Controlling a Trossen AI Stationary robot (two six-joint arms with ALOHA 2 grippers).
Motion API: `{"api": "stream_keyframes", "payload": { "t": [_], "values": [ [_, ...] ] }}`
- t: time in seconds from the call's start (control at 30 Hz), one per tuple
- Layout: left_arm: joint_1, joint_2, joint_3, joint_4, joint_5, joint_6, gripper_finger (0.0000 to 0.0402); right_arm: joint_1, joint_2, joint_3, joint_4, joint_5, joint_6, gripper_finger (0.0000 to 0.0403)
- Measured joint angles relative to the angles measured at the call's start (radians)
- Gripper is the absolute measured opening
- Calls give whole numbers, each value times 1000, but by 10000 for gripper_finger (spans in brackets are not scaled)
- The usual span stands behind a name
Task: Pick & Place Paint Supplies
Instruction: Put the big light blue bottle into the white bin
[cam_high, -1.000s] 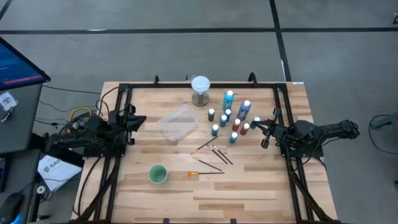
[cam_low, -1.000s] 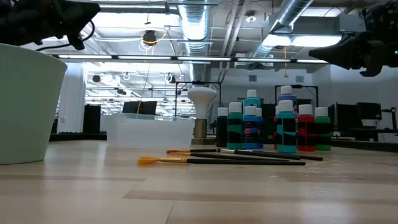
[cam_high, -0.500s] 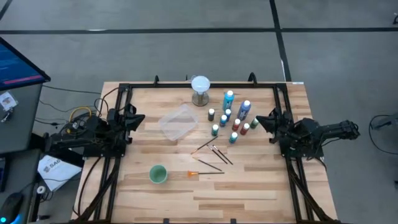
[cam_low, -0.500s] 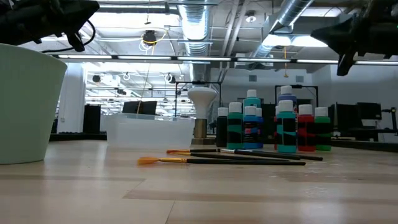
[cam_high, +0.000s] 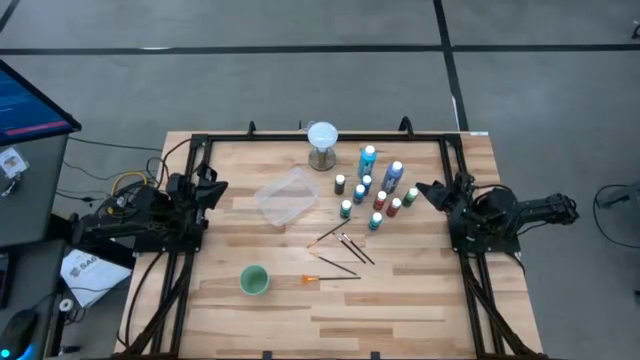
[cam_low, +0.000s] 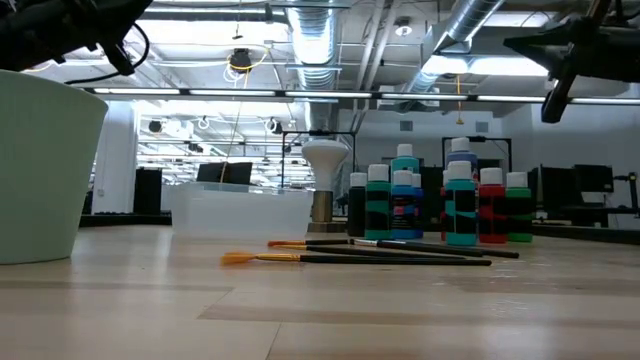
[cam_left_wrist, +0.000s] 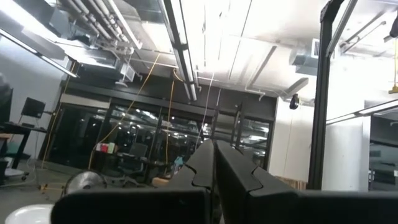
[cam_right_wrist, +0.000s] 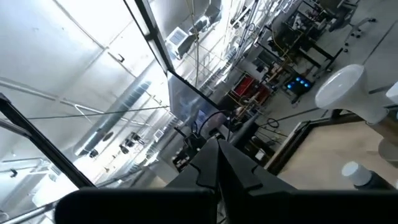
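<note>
Apparently nothing is picked yet: the paint bottles stand clustered just right of the clear tray, brushes below it, while the right gripper and left gripper, both pinched together and empty, must open and descend first.

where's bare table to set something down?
Free: the near strip below the cup and brushes, and the far left corner behind the clear tub. Crowded: bottles beside the globe.
</note>
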Motion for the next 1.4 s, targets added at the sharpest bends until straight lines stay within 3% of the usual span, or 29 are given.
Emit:
{"api": "stream_keyframes", "payload": {
  "t": [0.4,0.6,0.77,0.93,1.07,1.2,1.4],
  "values": [
    [0,0,0,31,0,-17,2,-8,0,1,44,42,-30,2],
    [0,0,0,48,0,-125,2,-47,14,119,14,53,-251,52],
    [0,5,0,53,-11,-130,2,-83,97,338,-233,114,-398,115],
    [0,6,0,53,-23,-129,2,-119,290,603,-566,194,-454,180],
    [0,6,0,54,-98,-128,2,-159,463,786,-764,247,-469,220],
    [0,6,0,54,-170,-127,2,-209,618,928,-897,260,-478,243],
    [0,6,0,54,-177,-127,2,-282,793,1075,-1061,250,-480,255]
  ]
}}
